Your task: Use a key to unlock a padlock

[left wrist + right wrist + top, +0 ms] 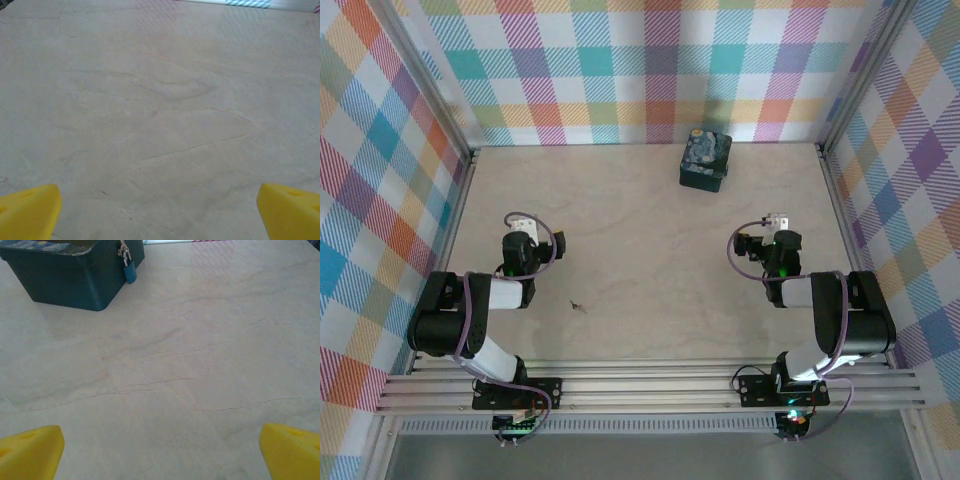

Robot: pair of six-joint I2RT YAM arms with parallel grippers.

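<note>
Nothing is done yet: your left tool (160,212) and right tool (160,452) both gape wide, holding nothing. The padlock (129,270) hangs on the right side of the tin (65,285). The key (578,305) lies untouched on the table (650,260), near your left arm.

No writing, label or number is showing clearly enough to read. The painted lid of the dark blue tin (704,160) is coming across as swirls of colour, and the padlock (129,271) hanging at its right side is looking too small for any marking to be made out
</note>
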